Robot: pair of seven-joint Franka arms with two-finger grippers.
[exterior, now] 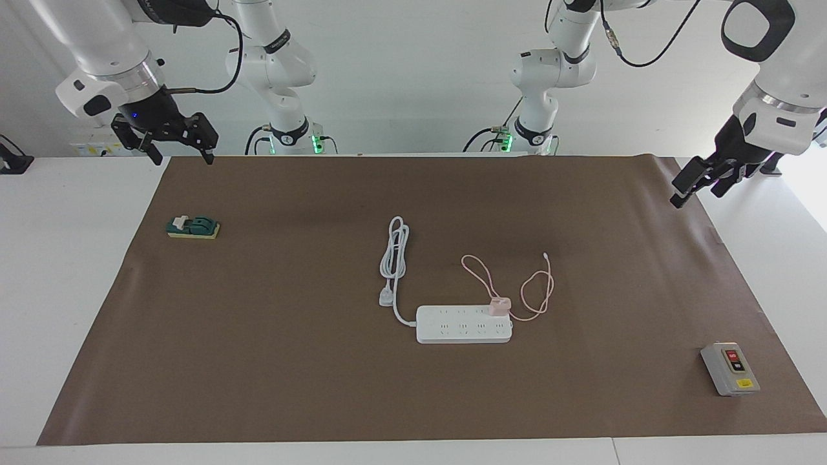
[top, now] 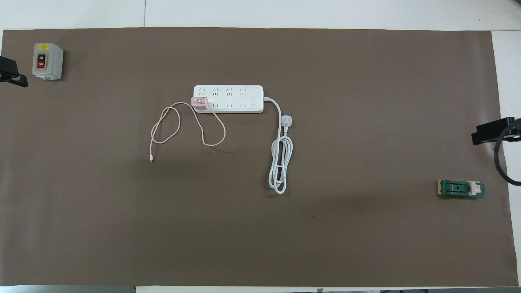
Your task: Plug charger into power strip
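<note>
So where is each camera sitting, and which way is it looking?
Facing view: high across the table, looking at the robots; both arms show, left gripper and right gripper raised and open.
Overhead view: high above the robots' end, looking steeply down; only dark gripper tips at the edges.
Both share the long white power strip with the small pink cube charger sitting on it.

Your white worktop point(exterior: 77, 310) carries a brown mat point(exterior: 271, 361) over most of its surface. On the mat, the power strip point(top: 228, 99) lies near the middle, its white cord point(top: 280, 162) coiled nearer to the robots. From the strip, you'll find the grey switch box point(top: 47, 61) toward the left arm's end and the green block point(top: 461, 189) toward the right arm's.
</note>
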